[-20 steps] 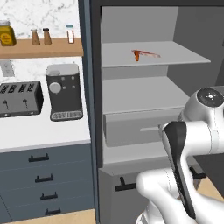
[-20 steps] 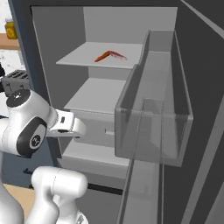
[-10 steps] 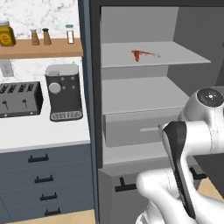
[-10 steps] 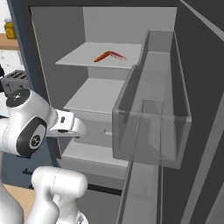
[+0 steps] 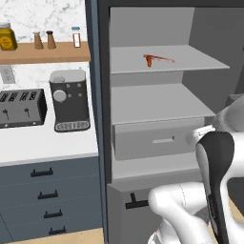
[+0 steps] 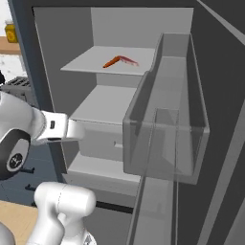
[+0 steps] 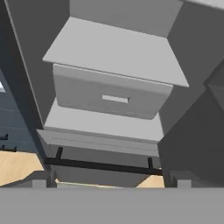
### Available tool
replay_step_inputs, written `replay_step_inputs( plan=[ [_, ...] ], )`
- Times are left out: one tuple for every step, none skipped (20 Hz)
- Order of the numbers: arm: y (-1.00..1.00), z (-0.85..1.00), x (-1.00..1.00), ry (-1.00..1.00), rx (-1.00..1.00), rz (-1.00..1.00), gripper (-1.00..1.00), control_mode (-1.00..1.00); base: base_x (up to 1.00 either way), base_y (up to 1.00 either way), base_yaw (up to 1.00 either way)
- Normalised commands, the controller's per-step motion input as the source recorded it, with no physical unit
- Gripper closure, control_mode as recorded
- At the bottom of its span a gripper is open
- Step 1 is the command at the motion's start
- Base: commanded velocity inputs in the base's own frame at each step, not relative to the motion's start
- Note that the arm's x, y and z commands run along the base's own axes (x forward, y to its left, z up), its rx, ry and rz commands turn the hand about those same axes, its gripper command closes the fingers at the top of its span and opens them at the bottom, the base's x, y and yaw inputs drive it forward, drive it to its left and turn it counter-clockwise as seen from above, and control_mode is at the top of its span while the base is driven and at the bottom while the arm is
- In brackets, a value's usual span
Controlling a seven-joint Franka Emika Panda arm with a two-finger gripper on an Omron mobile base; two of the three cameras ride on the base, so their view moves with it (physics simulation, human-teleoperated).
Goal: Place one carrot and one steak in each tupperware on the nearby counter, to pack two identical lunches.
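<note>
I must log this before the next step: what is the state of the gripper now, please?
Gripper: open, holding nothing, facing the fridge drawer.

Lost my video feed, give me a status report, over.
Gripper open, empty, facing the grey fridge drawer. Small orange carrot beside flat red steak on the top fridge shelf. Nothing blocking.
</note>
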Motion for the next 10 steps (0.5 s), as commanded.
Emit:
replay_step_inputs(
  plan=[
    [0.00,1.00,-0.39,-0.13,0.00,0.02,-1.00,-1.00,0.00,0.00,0.00],
    [0.00,1.00,-0.35,-0.11,0.00,0.01,-1.00,-1.00,0.00,0.00,0.00],
    [0.00,1.00,-0.34,-0.11,0.00,0.00,-1.00,-1.00,0.00,0.00,0.00],
    [0.00,1.00,-0.31,-0.11,0.00,0.00,-1.00,-1.00,0.00,0.00,0.00],
    [0.00,1.00,-0.28,-0.12,0.00,0.00,-1.00,-1.00,0.00,0.00,0.00],
    [0.00,1.00,-0.22,-0.11,0.00,0.00,-1.00,-1.00,0.00,0.00,0.00],
    [0.00,1.00,-0.19,-0.13,0.00,0.00,-1.00,-1.00,0.00,0.00,0.00],
    [0.00,1.00,-0.11,-0.15,0.00,0.00,-1.00,-1.00,0.00,0.00,0.00],
    [0.00,1.00,0.00,-0.17,0.00,0.00,-1.00,-1.00,0.00,0.00,0.00],
    [0.00,0.91,0.00,-0.18,0.01,0.00,-1.00,-1.00,0.00,0.00,0.00]
  ],
)
